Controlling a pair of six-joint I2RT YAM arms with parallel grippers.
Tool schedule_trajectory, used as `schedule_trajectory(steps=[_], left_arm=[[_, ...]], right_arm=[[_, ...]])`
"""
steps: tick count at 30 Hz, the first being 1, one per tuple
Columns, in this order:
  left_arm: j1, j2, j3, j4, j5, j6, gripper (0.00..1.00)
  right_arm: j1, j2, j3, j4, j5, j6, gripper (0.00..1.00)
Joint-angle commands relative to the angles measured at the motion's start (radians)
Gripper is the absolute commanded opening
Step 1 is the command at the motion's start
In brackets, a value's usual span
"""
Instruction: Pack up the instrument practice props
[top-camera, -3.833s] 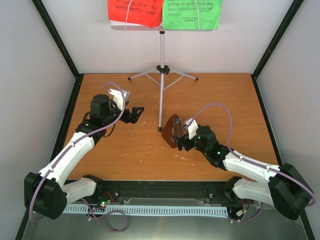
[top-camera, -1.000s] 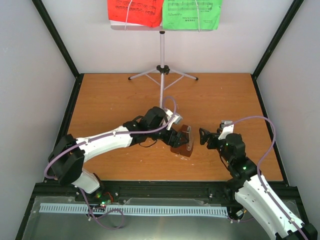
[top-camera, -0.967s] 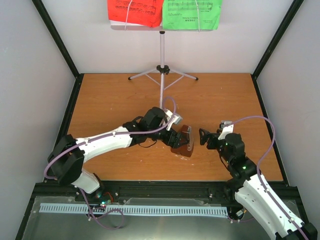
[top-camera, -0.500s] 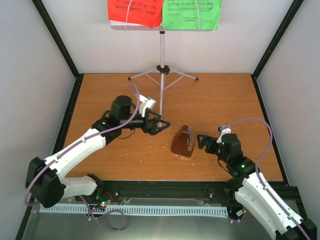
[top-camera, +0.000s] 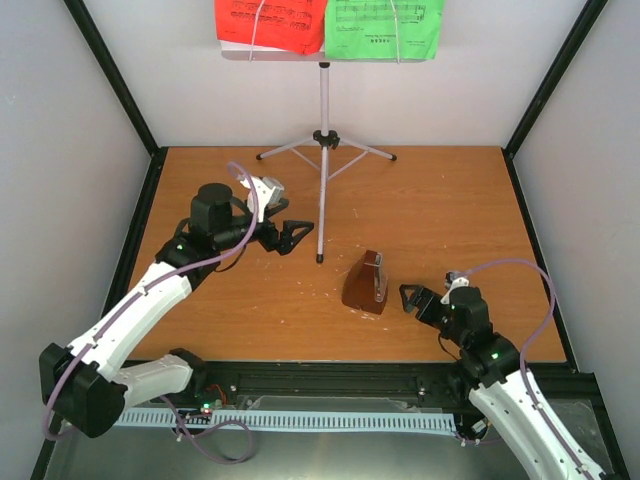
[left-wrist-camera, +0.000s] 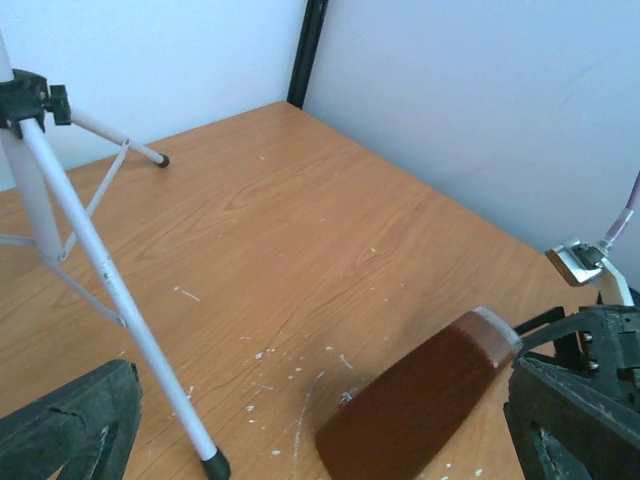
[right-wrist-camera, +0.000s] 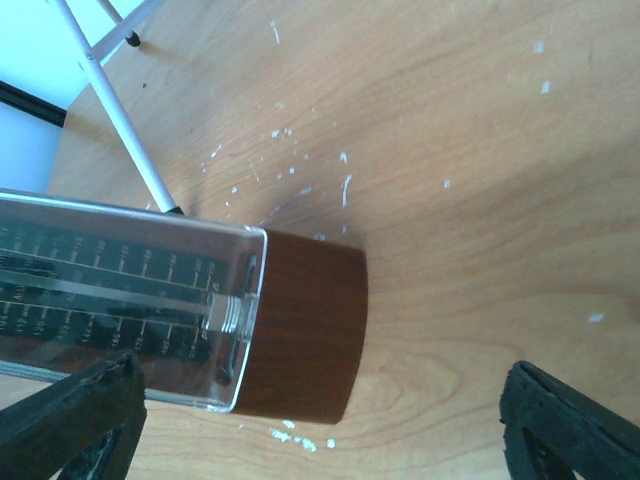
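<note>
Just right of centre in the top view, the metronome (top-camera: 364, 284) sits on the wooden table (top-camera: 450, 200) by itself, with nothing gripping it. The right gripper (top-camera: 410, 298) is just to its right, pointing at it but not touching. On the right wrist view its fingers are spread wide at the bottom corners with nothing between them, and the clear cover with the scale fills the left side.

The left gripper (top-camera: 295, 237) is over in the left-middle of the frame, also spread open and empty, right beside the front leg of the tripod stand (top-camera: 323, 110). From the left wrist view you see that white leg on the left and the brown body of the metronome lower right.

Up at the top edge, the red sheet (top-camera: 270, 22) and green sheet (top-camera: 385, 25) sit side by side on the stand's tray, red on the left.
</note>
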Motion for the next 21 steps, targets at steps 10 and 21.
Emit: schedule_trajectory(steps=[10, 21], left_arm=[[0.003, -0.039, -0.081, 0.103, -0.067, 0.095, 0.99], [0.003, 0.049, -0.062, 0.102, 0.078, 0.135, 1.0]], right_arm=[[-0.008, 0.249, -0.093, 0.276, -0.172, -0.007, 0.76], [-0.059, 0.407, -0.058, 0.359, -0.115, -0.073, 0.66]])
